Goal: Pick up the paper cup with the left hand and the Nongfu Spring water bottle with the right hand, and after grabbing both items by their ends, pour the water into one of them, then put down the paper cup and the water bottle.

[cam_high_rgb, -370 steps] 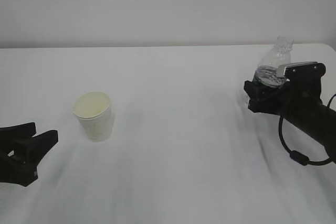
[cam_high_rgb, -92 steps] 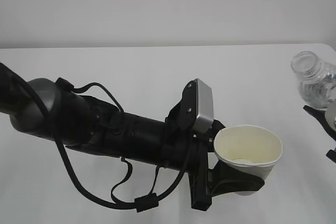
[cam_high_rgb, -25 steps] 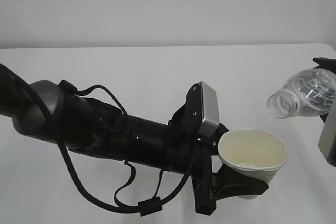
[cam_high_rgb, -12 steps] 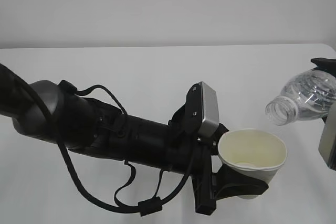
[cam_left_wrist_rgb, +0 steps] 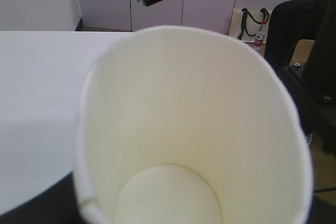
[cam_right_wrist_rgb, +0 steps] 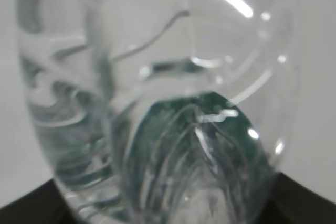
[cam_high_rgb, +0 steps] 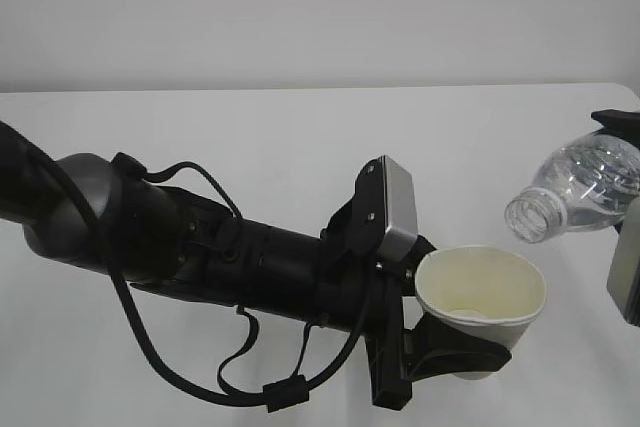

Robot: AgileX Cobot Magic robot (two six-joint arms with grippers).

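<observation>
Exterior view, nearest: the left hand (cam_high_rgb: 445, 352), a bulky black arm with cables and a grey block (cam_high_rgb: 390, 209) by the wrist, reaches in from the left edge toward the lower right.
Left claw: black fingers (cam_high_rgb: 455, 347) are clamped round the lower part of the paper cup (cam_high_rgb: 480, 302), holding it raised off the white worktop (cam_high_rgb: 300, 137).
Paper cup: upright or nearly so, mouth up, pale cream inside; in the left wrist view the paper cup (cam_left_wrist_rgb: 191, 129) fills the picture and its round bottom shows, but I cannot tell whether any water lies in it.
Nongfu Spring water bottle: the bottle (cam_high_rgb: 580, 192) lies tipped almost level at the right edge, its open neck pointing left and slightly down, above and just to the right of the cup's rim, apart from it.
Right claw: the right hand (cam_high_rgb: 625, 237) is mostly cut off by the edge; in the right wrist view the clear ribbed bottle (cam_right_wrist_rgb: 157, 103) with a green patch sits between dark shapes at the lower corners, so the claw is gripping the bottle.
Far: plain pale wall behind the worktop.
</observation>
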